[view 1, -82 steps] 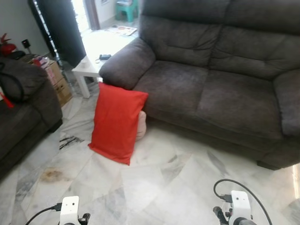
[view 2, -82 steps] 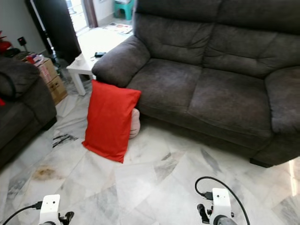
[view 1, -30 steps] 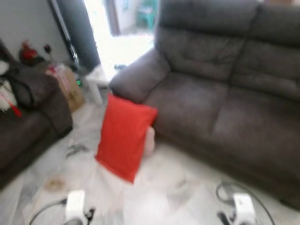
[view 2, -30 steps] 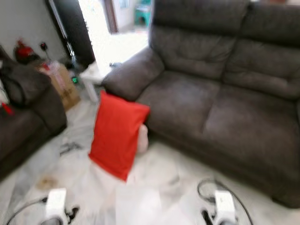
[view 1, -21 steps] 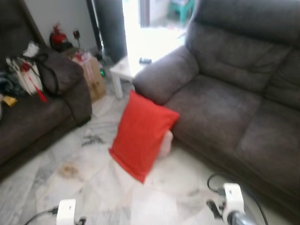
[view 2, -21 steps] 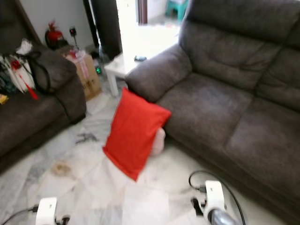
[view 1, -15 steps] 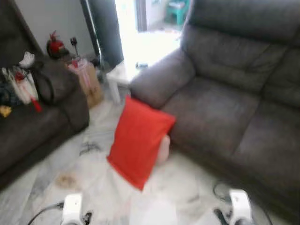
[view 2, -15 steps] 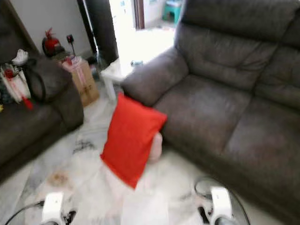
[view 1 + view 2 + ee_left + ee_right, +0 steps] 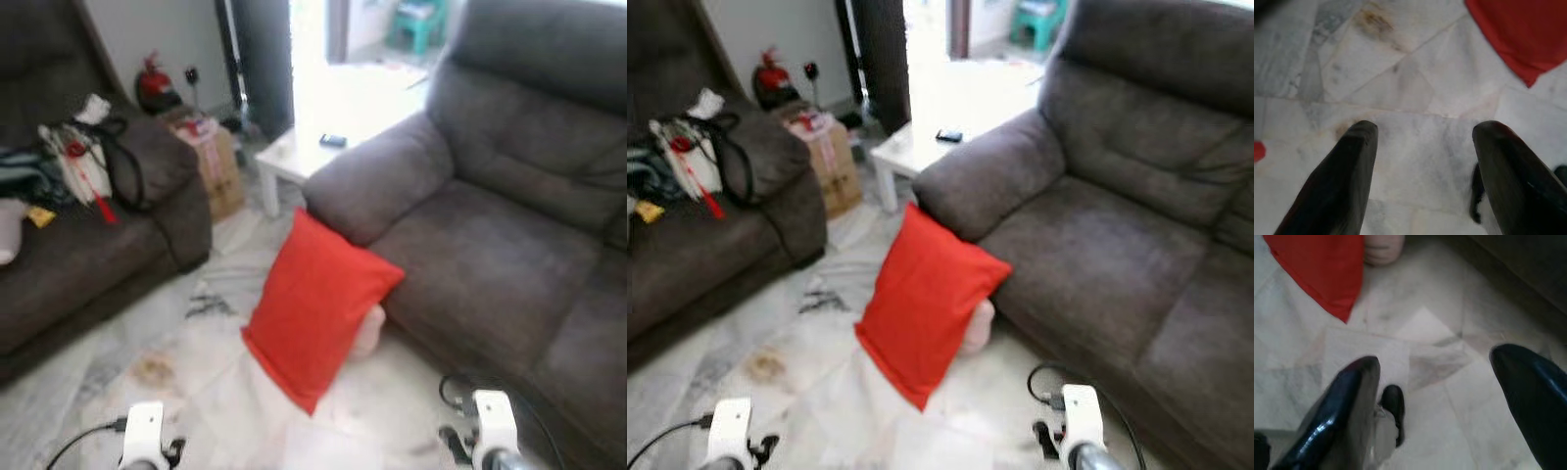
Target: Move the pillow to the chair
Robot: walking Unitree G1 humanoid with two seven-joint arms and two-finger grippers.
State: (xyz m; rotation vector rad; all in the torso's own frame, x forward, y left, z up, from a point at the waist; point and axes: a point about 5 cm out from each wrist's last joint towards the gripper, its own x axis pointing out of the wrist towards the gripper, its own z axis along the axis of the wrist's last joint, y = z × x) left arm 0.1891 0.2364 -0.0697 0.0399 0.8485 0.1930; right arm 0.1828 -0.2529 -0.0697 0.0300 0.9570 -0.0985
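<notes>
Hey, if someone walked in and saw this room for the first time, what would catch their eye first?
The bright red rectangular fabric pillow stands out at once: it is propped on one short edge on the pale marble floor, leaning against the front of the big dark grey fabric sofa below its armrest. Next comes the clutter of bags heaped on the second dark sofa at the robot's left.

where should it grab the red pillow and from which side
Probably by the top corner of the red pillow, coming from the front. It stands tilted on the floor, leaning on the sofa, so that corner sticks up free. Both grippers, left and right, hang open above the floor.
</notes>
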